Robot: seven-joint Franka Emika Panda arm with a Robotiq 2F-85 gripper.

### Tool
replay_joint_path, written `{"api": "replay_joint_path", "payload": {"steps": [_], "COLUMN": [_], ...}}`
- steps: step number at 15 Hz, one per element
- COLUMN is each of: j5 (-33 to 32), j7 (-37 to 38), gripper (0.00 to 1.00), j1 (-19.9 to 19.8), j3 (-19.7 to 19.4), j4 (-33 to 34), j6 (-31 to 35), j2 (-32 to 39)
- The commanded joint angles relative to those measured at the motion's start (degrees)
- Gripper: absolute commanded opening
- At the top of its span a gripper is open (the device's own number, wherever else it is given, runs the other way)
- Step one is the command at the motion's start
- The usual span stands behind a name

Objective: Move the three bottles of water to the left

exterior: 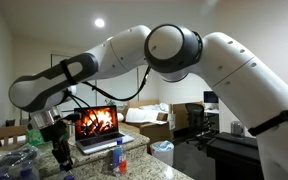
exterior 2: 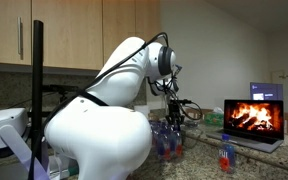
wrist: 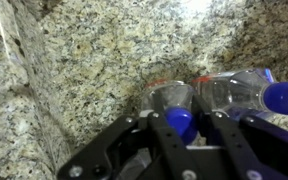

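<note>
Now jaws clamped on bottle [wrist: 172, 100]; second bottle [wrist: 234, 92] just beside; laptop [exterior: 96, 124] nearby.

Arm [exterior: 234, 60]: glossy white rounded shells, recorded across the upper right in an exterior view. Joints [exterior: 174, 48]: dark grey bands set between the shells. Cables [exterior: 124, 96]: black, looped beneath the forearm, left of centre. Gripper [wrist: 191, 125]: matt black, with blocky fingers [wrist: 221, 130], logged at bottom centre of the wrist view.
</note>
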Motion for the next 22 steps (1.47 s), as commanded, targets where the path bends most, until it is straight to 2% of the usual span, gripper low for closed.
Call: {"api": "replay_joint_path", "payload": {"steps": [1, 2, 9, 10, 11, 12, 18, 20, 22], "j5": [1.91, 1.07, 0.04, -0.17, -0.24, -0.38, -0.22, 0.01, 0.16], "j7": [0.6, 1.22, 0.89, 0.82, 0.75, 0.59, 0.82, 0.9, 1.18], "gripper": [0.15, 0.15, 0.14, 0.27, 0.58, 0.59, 0.96, 1.0, 1.0], "j1": [-1.26, -2.42, -2.77, -2.62, -2.55, -2.46, -2.44, -2.6, -2.68], "j3": [0.51, 2.17, 2.78, 2.82, 2.88, 2.94, 3.36, 3.46, 3.48], "j4": [-5.45, -5.25, -4.6, -4.33, -4.15, -3.93, -3.76, -4.04, -4.13], "j6": [4.72, 4.35, 2.63, 2.41, 2.31, 2.09, 2.16, 2.78, 3.5], "j2": [-3.45, -3.21, -2.7, -2.56, -2.44, -2.32, -2.53, -2.82, -3.0]}}
